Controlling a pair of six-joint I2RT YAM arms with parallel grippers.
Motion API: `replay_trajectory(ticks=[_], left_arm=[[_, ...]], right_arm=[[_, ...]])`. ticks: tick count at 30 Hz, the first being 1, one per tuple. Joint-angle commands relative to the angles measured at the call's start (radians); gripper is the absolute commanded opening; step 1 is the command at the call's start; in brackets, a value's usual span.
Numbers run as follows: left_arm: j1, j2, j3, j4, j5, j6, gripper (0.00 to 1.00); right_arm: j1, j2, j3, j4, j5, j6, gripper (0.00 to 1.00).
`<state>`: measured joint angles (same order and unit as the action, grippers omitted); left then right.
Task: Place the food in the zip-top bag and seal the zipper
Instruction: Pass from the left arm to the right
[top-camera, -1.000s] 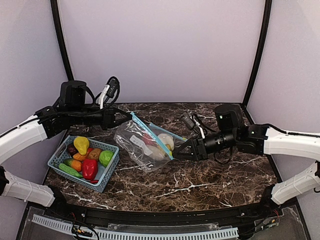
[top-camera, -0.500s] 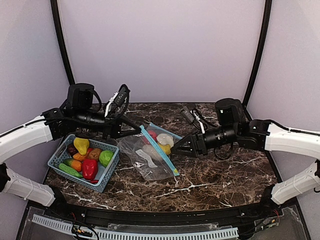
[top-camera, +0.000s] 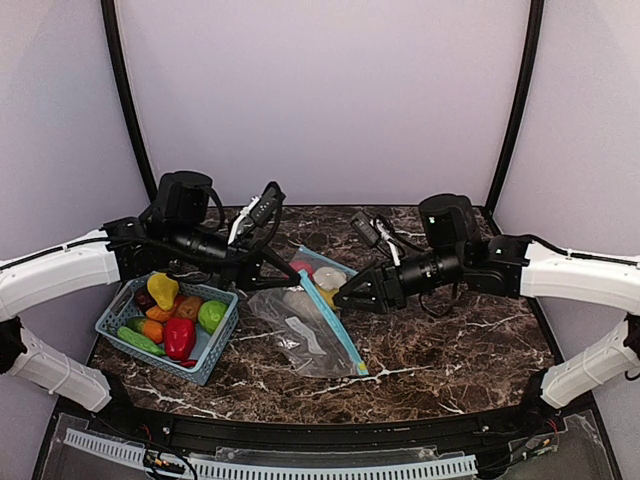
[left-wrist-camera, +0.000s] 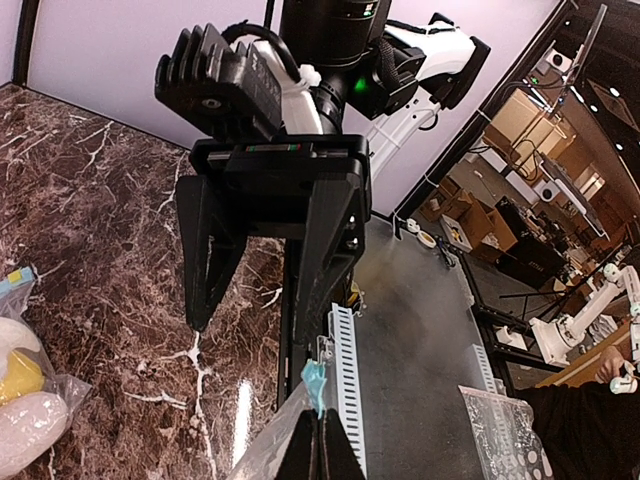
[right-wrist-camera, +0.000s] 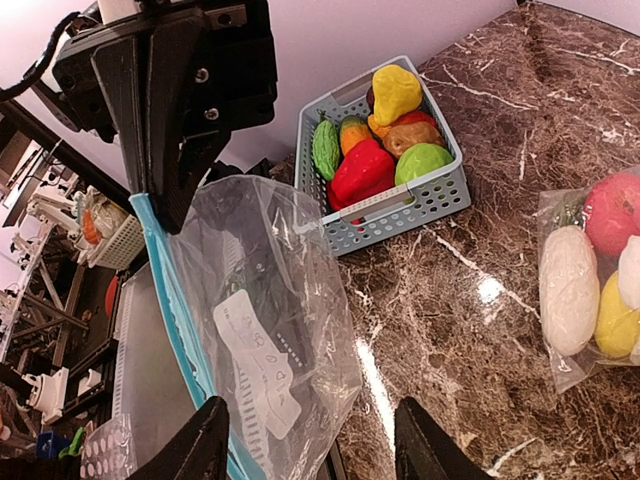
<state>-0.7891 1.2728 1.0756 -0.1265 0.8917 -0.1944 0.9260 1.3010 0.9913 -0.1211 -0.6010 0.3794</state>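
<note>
Right wrist | clear zip-top bag (right-wrist-camera: 270, 330), teal zipper (right-wrist-camera: 163, 268), red/cream/yellow food (right-wrist-camera: 568, 290) in another bag | left gripper (left-wrist-camera: 318, 440) clamped on bag | right gripper (right-wrist-camera: 312, 432) apart

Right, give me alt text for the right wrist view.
A clear zip-top plastic bag with a teal zipper hangs, seemingly empty, from the black left pincer, just ahead of the open right pincer. Behind, on the dark marble table, sits a teal lattice basket of glossy toy foods; more toy foods in clear plastic lie at the right edge.
</note>
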Motion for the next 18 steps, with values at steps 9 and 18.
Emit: replay_trajectory(ticks=[9, 18], left_arm=[[-0.006, 0.006, 0.034, 0.034, 0.024, -0.001, 0.01], [-0.006, 0.008, 0.030, 0.032, 0.021, 0.002, 0.01]], right_arm=[[0.022, 0.026, 0.015, 0.011, -0.034, -0.022, 0.54], [0.022, -0.003, 0.002, 0.043, -0.054, -0.005, 0.55]])
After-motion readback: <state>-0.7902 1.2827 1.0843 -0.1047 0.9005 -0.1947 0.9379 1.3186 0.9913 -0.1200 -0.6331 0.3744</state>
